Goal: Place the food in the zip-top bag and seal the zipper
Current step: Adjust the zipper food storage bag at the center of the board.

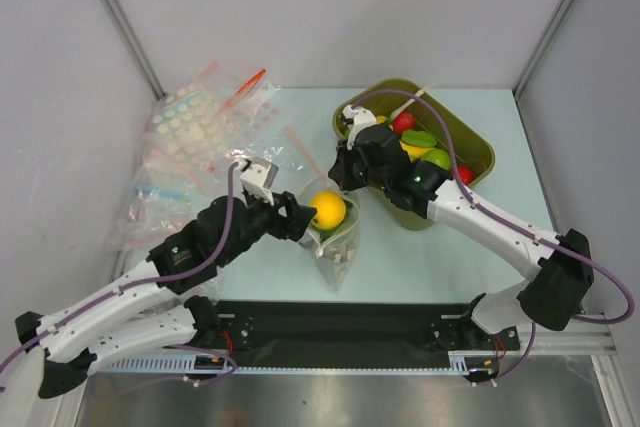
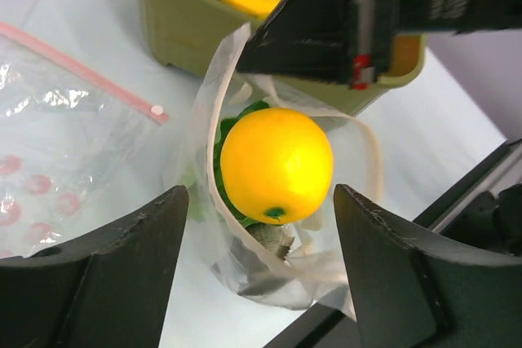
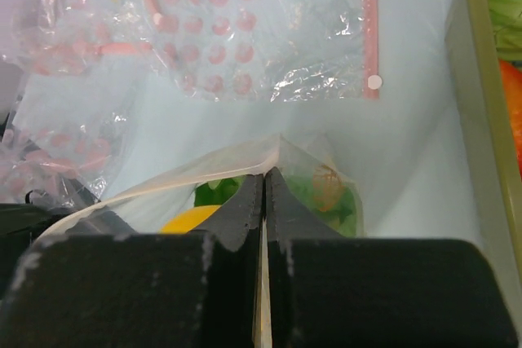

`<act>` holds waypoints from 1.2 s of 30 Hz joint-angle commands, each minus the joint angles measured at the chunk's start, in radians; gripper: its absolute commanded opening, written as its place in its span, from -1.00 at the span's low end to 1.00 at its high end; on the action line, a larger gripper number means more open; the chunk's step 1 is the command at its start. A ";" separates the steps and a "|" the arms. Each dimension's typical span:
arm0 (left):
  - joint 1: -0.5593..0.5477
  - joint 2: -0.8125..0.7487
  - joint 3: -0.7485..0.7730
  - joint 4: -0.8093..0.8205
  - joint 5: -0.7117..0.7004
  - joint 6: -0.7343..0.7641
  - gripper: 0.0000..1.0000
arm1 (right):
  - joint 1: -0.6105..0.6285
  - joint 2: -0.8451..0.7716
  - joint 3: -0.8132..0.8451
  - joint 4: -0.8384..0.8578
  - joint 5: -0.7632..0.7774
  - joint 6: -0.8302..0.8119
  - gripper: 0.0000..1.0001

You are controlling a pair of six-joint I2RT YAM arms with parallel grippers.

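"Where was the yellow fruit [image 2: 276,165]?"

"In the gaping mouth of the zip-top bag [image 1: 336,249], on top of the lettuce [image 2: 232,131]. The bag was on the tabletop [image 1: 420,247], near the green tub [image 1: 472,143]."

"And the hands?"

"The right hand [image 3: 263,189] was clenched on the bag's upper rim, pinching the film. The left hand [image 1: 303,218] was released, its fingers [image 2: 122,258] spread either side of the fruit and clear of it."

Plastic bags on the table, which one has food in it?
The upright bag in the middle, its rim pinched by the right pincer, holds the yellow fruit; the pink-strip bags lie flat, empty.
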 commanded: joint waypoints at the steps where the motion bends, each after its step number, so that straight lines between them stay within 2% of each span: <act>1: -0.003 0.068 0.024 0.006 -0.016 0.019 0.51 | 0.030 -0.055 0.017 0.026 0.013 -0.014 -1.00; 3: -0.003 0.084 0.027 0.012 -0.005 0.024 0.37 | 0.047 -0.064 0.030 0.012 0.033 -0.018 -1.00; 6: -0.001 0.098 0.027 0.010 -0.016 0.030 0.03 | 0.076 -0.085 0.030 0.022 0.050 -0.024 -1.00; 7: -0.003 0.099 0.026 0.015 -0.017 0.032 -0.22 | 0.082 -0.091 0.027 0.029 0.055 -0.027 -1.00; 8: -0.003 0.098 0.024 0.016 -0.022 0.033 -0.34 | 0.093 -0.096 0.025 0.033 0.058 -0.030 -1.00; 9: -0.003 0.096 0.021 0.018 -0.027 0.033 -0.49 | 0.095 -0.101 0.024 0.039 0.063 -0.037 -0.91; 10: -0.003 0.098 0.019 0.018 -0.034 0.033 -0.74 | 0.098 -0.102 0.024 0.041 0.063 -0.041 -0.56; 11: -0.003 0.099 0.022 0.012 -0.051 0.033 -0.86 | 0.099 -0.102 0.022 0.039 0.063 -0.041 -0.37; 13: -0.001 0.099 0.024 0.004 -0.071 0.030 -0.99 | 0.104 -0.104 0.023 0.021 0.061 -0.046 -0.19; 17: -0.001 0.090 0.021 -0.002 -0.096 0.022 -0.99 | 0.127 -0.118 0.036 -0.048 0.104 -0.041 -0.04; 21: 0.000 0.084 0.021 -0.011 -0.120 0.015 -0.99 | 0.176 -0.127 0.063 -0.166 0.216 -0.044 0.01; 32: 0.002 0.026 0.007 -0.022 -0.175 -0.008 -0.99 | 0.349 0.006 0.221 -0.514 0.484 0.037 -0.06; 36: 0.000 0.013 0.004 -0.019 -0.169 -0.010 -0.99 | 0.354 0.027 0.232 -0.528 0.494 0.037 -0.29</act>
